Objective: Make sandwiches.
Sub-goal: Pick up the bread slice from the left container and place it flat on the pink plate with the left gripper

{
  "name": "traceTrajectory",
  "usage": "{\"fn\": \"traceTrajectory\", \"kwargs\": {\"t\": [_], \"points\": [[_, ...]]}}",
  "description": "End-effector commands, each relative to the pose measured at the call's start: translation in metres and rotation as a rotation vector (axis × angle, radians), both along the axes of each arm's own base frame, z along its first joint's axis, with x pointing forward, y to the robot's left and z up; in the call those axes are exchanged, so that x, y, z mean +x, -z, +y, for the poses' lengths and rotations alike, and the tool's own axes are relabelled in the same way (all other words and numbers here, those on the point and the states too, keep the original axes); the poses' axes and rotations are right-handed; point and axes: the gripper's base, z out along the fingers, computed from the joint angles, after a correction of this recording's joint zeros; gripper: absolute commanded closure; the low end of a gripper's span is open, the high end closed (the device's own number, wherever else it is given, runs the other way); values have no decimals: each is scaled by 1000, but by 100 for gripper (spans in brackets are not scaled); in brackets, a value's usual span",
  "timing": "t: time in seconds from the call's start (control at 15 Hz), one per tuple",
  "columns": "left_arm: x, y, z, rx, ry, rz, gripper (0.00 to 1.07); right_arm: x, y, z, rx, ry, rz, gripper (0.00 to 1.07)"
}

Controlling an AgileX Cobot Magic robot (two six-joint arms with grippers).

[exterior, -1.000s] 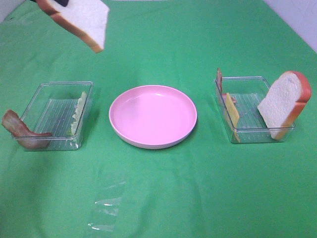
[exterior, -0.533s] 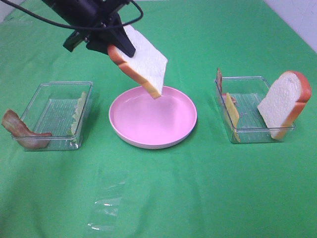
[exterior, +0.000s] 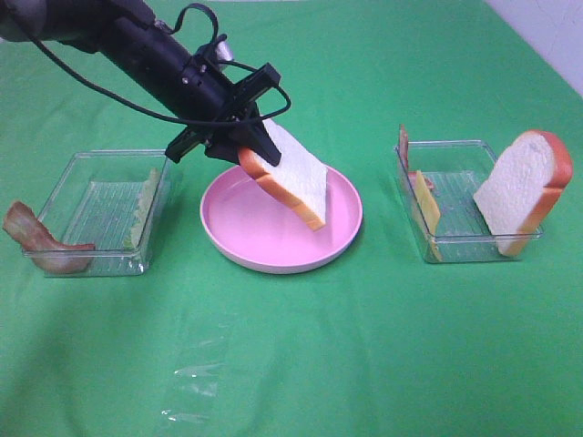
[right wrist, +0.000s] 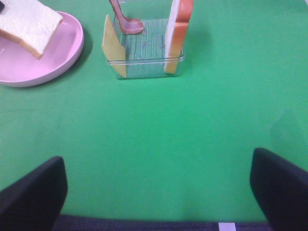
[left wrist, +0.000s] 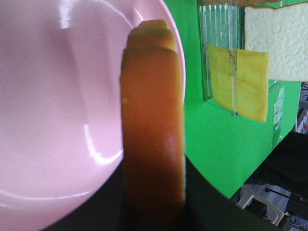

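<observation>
My left gripper (exterior: 248, 153) is shut on a white bread slice (exterior: 293, 177) with orange-brown crust and holds it tilted over the round pink plate (exterior: 264, 250), low corner just above the plate. The left wrist view shows the slice's crust (left wrist: 151, 144) edge-on above the plate (left wrist: 57, 96). The slice (right wrist: 29, 24) and plate (right wrist: 65, 53) also show in the right wrist view. A second bread slice (exterior: 524, 187), yellow cheese (exterior: 426, 211) and a bacon strip (exterior: 404, 146) stand in the right clear box (exterior: 460, 241). My right gripper (right wrist: 156, 192) is open and empty, out of the high view. No finished sandwich stack shows.
The left clear box (exterior: 100, 159) holds pale green lettuce (exterior: 141, 209), and a bacon strip (exterior: 36, 241) leans on its front corner. A clear plastic film (exterior: 196, 373) lies on the green cloth near the front. The right box (right wrist: 144, 67) shows ahead of my right gripper.
My left arm has carried the bread slice from the far left down and rightward to over the pink plate, lowering it. Nothing else has moved.
</observation>
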Motion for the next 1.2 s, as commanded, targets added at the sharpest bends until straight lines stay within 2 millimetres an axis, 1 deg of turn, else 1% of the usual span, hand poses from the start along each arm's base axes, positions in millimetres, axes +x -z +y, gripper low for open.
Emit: {"fn": "traceTrajectory", "kwargs": {"t": [0.07, 0.27, 0.47, 0.6, 0.73, 0.87, 0.93, 1.0, 1.07, 1.13, 1.2], "points": [[0, 10, -13, -24, -21, 8, 107, -3, 1, 0, -5, -1, -34, 9], [0, 20, -18, -25, -29, 19, 107, -3, 1, 0, -2, -3, -34, 9], [1, 21, -18, -24, -34, 17, 107, -3, 1, 0, -2, -3, -34, 9], [1, 30, -20, -32, -39, 40, 102, -3, 1, 0, -2, -3, -34, 9], [-1, 37, -25, -30, -32, 57, 101, -3, 1, 0, -2, -3, -34, 9], [-2, 38, -25, -30, -33, 60, 98, -3, 1, 1, 1, -5, -34, 9], [-2, 38, -25, -27, -42, 69, 90, -3, 1, 1, 1, -5, -34, 9], [-2, 38, -25, -19, -47, 74, 79, -3, 1, 1, 1, -5, -34, 9], [-2, 36, -23, -8, -48, 72, 66, -3, 1, 1, 1, -5, -34, 9], [-2, 33, -22, 12, -47, 67, 46, -3, 1, 1, 1, -5, -34, 9], [-2, 30, -20, 31, -40, 53, 35, -3, 1, 1, 1, -5, -34, 9]]}}
